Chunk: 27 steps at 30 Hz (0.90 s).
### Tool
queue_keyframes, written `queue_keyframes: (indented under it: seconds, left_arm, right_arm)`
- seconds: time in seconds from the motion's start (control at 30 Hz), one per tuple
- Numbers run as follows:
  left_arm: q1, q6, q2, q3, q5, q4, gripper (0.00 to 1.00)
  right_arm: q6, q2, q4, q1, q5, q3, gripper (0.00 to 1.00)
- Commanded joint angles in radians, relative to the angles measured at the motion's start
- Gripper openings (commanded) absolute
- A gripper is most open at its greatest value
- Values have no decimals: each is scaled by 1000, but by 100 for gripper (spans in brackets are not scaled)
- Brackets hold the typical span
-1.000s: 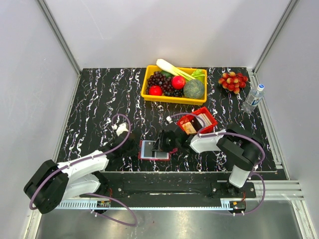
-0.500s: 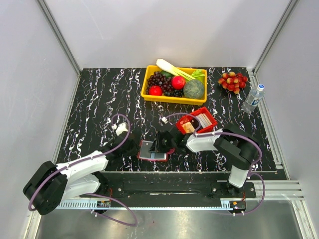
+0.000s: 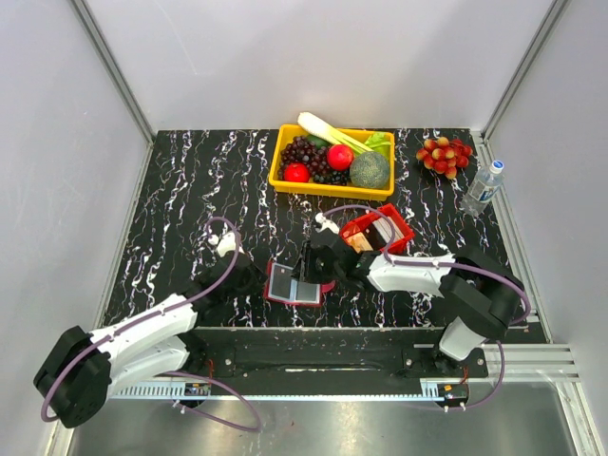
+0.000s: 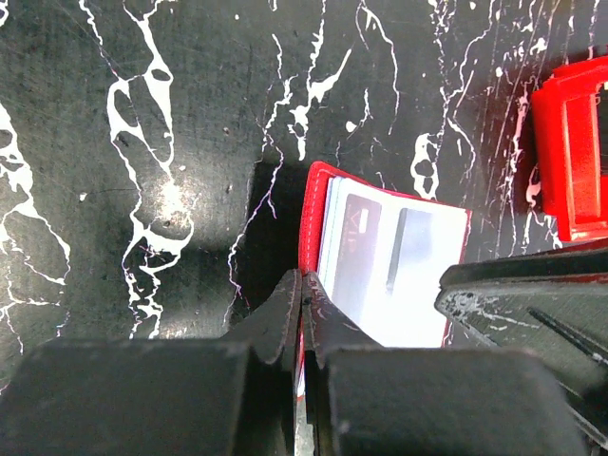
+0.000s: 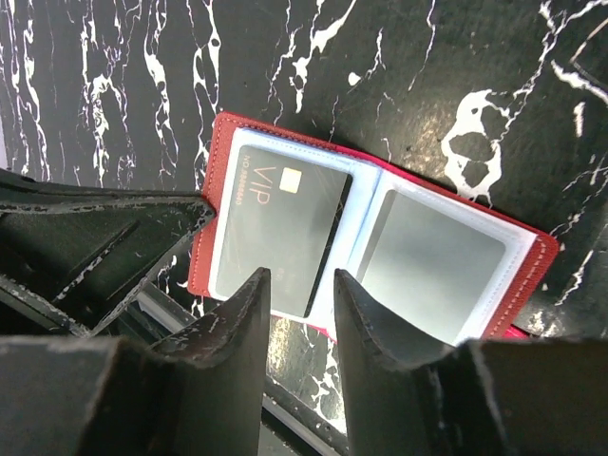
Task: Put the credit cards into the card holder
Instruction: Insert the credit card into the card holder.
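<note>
Card holder: dark red folding case, open flat on black marbled tabletop, long axis 9-to-3 o'clock. Red plastic tray, at its 2 o'clock, holds loose cards. Right gripper: directly above holder, jaws narrow, empty. Left gripper: jaws closed, seemingly pinching the 9 o'clock edge. Black VIP card: pocketed.

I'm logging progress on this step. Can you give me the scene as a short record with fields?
card holder: lying open, pale pockets facing up
black card: in one pocket; the neighbouring pocket holds a grey card
left gripper: shut on the holder's red edge
right gripper: open, just above the black card
red tray: behind the holder, with more cards in it
</note>
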Motion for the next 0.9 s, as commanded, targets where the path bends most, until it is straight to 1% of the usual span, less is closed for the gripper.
queue_keyframes:
  seconds: [0.0, 0.2, 0.33, 0.37, 0.43, 0.5, 0.53, 0.57, 0.77, 0.8, 0.87]
  left_arm:
    - [-2, 25, -58, 24, -1, 17, 0]
    - [-2, 40, -85, 46, 22, 19, 0]
    - [0, 41, -76, 52, 24, 20, 0]
    - [-2, 42, -70, 50, 27, 25, 0]
    - [0, 40, -68, 52, 30, 28, 0]
    - [-2, 41, -68, 55, 25, 20, 0]
    - [-2, 40, -70, 56, 22, 19, 0]
    - [0, 44, -72, 58, 22, 16, 0]
    - [-2, 47, -64, 64, 21, 16, 0]
    - [-2, 47, -62, 66, 21, 17, 0]
    - [0, 50, -59, 63, 22, 19, 0]
  right_arm:
    - [-74, -33, -79, 3, 86, 58, 39]
    - [-82, -23, -85, 3, 67, 85, 41]
    - [-88, -19, -85, 13, 51, 116, 41]
    - [-96, -22, -103, 14, 69, 125, 42]
    - [-97, -46, -179, 16, 163, 131, 43]
    - [-157, -95, -229, 7, 247, 131, 45]
    - [-184, -126, -271, -4, 295, 138, 48]
    - [-212, -152, -311, -21, 344, 145, 49]
    - [-419, -284, -485, -187, 464, 159, 51]
    - [-445, -293, -496, -214, 476, 158, 54]
    - [-496, -293, -516, -260, 504, 159, 75]
